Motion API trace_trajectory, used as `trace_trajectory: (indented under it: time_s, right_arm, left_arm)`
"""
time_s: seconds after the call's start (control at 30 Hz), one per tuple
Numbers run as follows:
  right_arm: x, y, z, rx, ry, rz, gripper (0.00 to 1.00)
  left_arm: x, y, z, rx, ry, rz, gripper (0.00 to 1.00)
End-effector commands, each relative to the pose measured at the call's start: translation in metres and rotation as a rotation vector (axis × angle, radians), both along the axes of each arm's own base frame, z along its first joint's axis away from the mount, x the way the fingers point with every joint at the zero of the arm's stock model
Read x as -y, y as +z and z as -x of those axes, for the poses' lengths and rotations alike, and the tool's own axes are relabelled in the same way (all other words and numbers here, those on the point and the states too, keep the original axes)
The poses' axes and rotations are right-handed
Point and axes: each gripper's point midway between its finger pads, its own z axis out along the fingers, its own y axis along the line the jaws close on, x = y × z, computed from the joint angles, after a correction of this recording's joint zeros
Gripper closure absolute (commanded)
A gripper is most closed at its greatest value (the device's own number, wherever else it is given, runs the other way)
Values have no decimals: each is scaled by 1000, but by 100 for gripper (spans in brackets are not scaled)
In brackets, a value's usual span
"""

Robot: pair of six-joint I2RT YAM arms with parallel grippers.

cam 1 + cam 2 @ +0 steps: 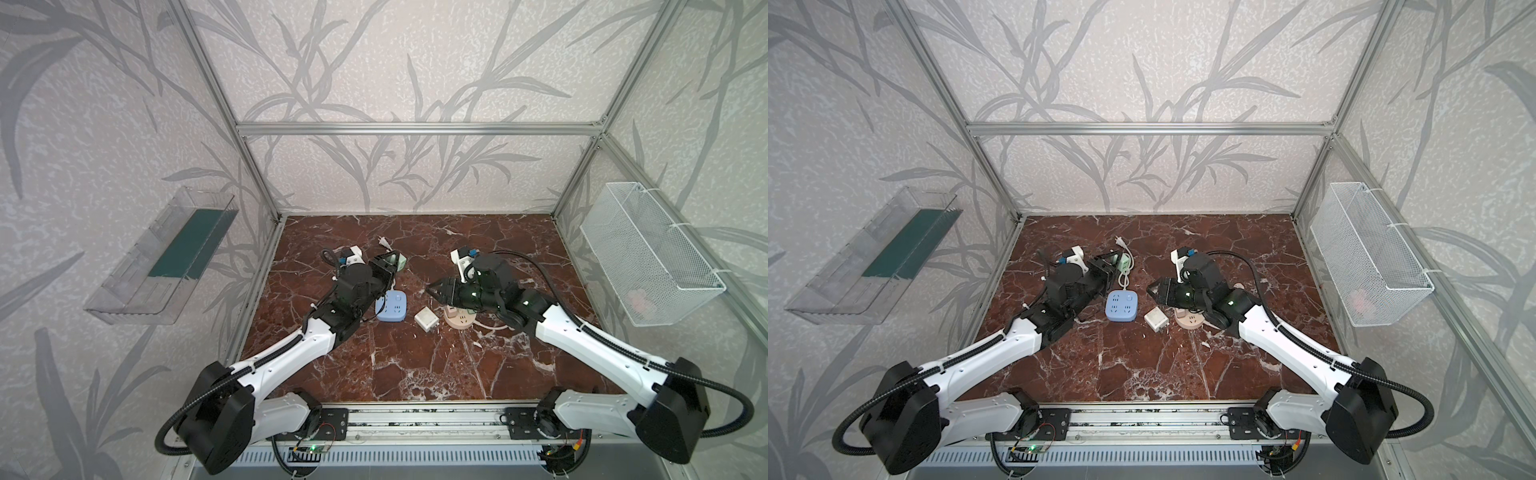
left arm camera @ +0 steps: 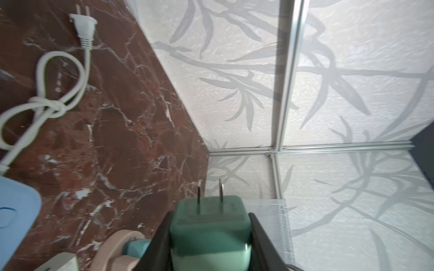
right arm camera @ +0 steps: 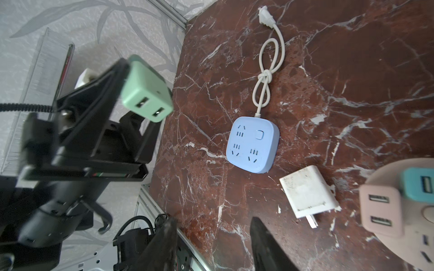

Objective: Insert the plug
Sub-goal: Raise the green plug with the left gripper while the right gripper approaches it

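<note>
My left gripper (image 2: pixel 210 218) is shut on the green plug (image 2: pixel 210 225), a square charger with two metal prongs pointing away from the wrist. In both top views the gripper (image 1: pixel 392 264) holds the plug (image 1: pixel 398 262) above the table, behind the blue power strip (image 1: pixel 391 305). Seen from the right wrist, the plug (image 3: pixel 145 91) shows two USB ports, and the blue strip (image 3: pixel 252 144) lies flat with its sockets up. My right gripper (image 3: pixel 213 221) is open and empty, hovering right of the blue strip (image 1: pixel 1122 305).
A white adapter (image 1: pixel 427 318) lies on its side between the blue strip and a round pink power strip (image 1: pixel 459 320), which carries a pink and a teal charger. The blue strip's knotted white cord ends in a plug (image 1: pixel 382 242). A wire basket (image 1: pixel 648 253) and a clear tray (image 1: pixel 166 257) hang on the walls.
</note>
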Motion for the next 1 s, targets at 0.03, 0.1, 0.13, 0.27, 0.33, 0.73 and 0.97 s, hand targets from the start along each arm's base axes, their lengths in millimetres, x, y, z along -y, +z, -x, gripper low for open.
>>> trace_trajectory:
  time_s: [0.03, 0.1, 0.13, 0.27, 0.33, 0.73, 0.97]
  right_arm:
    - [-20, 32, -12, 26, -6, -211, 46]
    - [-23, 41, -16, 40, -23, -293, 42]
    - [-23, 43, -19, 38, -40, -327, 40]
    - [-27, 54, -28, 26, -71, -428, 38]
    - [-28, 60, -30, 26, -78, -469, 36]
    - [-23, 78, -53, 19, -195, -644, 29]
    - [-27, 90, -58, 40, -196, -733, 31]
  left_arm:
    - [-6, 33, 5, 88, 20, 170, 100]
    - [-6, 35, 5, 111, 17, 228, 100]
    - [-4, 36, 5, 118, 11, 252, 100]
    - [4, 41, 3, 147, -22, 257, 100]
    - [7, 44, 3, 168, -30, 246, 100]
    - [10, 47, 9, 229, 12, 209, 100]
    - [11, 48, 11, 262, 43, 169, 100]
